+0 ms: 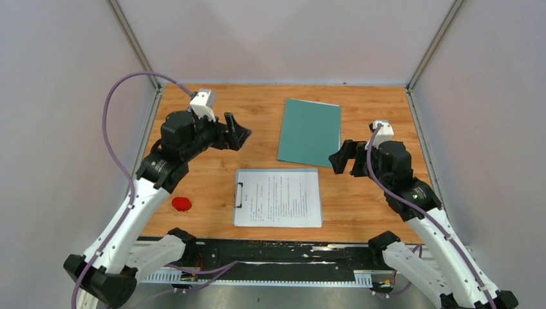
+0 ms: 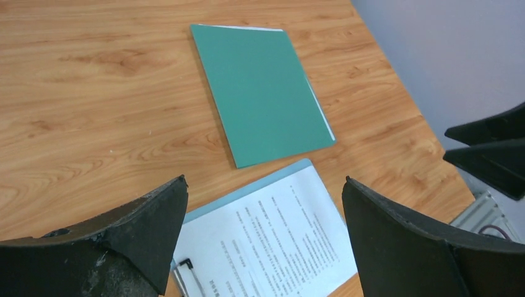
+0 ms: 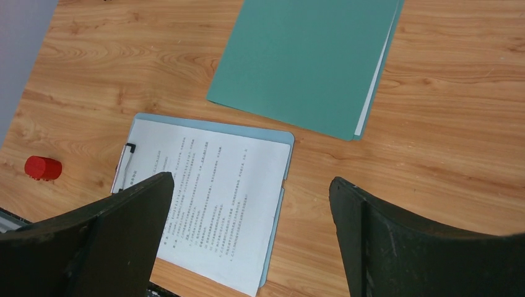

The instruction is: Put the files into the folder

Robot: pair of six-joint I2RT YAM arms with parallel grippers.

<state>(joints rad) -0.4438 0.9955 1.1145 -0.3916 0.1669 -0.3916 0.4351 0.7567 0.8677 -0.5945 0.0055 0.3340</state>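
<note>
Both arms hovered above the table (image 1: 212, 96), nothing in hand: left gripper (image 1: 241, 133) had its jaws wide apart and empty, and so did the right gripper (image 1: 340, 159). The folder (image 1: 310, 132) lay closed and flat at the far centre-right, just beside the right gripper. The files (image 1: 281, 197) sat near centre on the blue clipboard (image 3: 280, 134), under its clip (image 1: 239, 195) on the left side, close to the folder's near corner but apart from it. A red cap-like object (image 1: 181, 204) lay left of the board, out of the way. We read this as the opening step, with the folder not yet opened and the sheets not yet freed. The right wrist view showed the covers parting along the folder's right edge with a white strip between; we couldn't tell whether that was a sheet. Our call: the right arm should pinch only the top cover at that edge and swing it over leftward, while the left works the clip. Thin card lying flat would be easy to miss, so come in low.
</note>
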